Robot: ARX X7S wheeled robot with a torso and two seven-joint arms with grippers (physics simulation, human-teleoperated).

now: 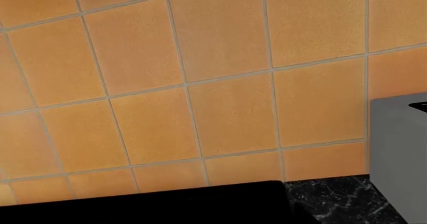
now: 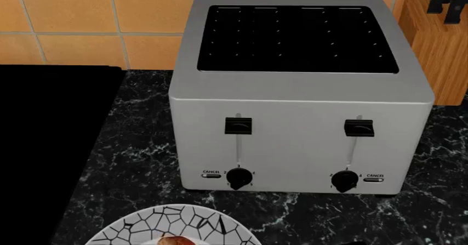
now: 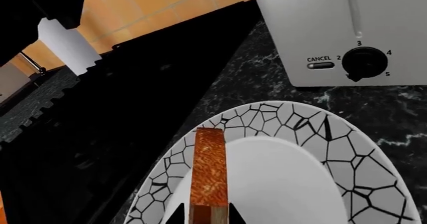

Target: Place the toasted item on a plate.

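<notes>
The toasted item (image 3: pixel 209 169) is a golden-brown slice seen edge-on, standing over the near-left part of the plate (image 3: pixel 347 149). The plate is white with a black cracked-mosaic rim. My right gripper (image 3: pixel 208 216) is shut on the slice, one dark fingertip (image 3: pixel 175 217) on each flat side. I cannot tell whether the slice touches the plate. In the head view only the plate's far rim (image 2: pixel 172 223) and a sliver of the toasted item (image 2: pixel 175 240) show at the bottom edge. My left gripper shows dark at the top left of the right wrist view.
A silver four-slot toaster (image 2: pixel 300 91) stands just behind the plate on the black marble counter (image 2: pixel 139 163). A black cooktop (image 2: pixel 44 146) lies to the left and a wooden knife block (image 2: pixel 439 42) at the back right. An orange tiled wall (image 1: pixel 200 83) runs behind.
</notes>
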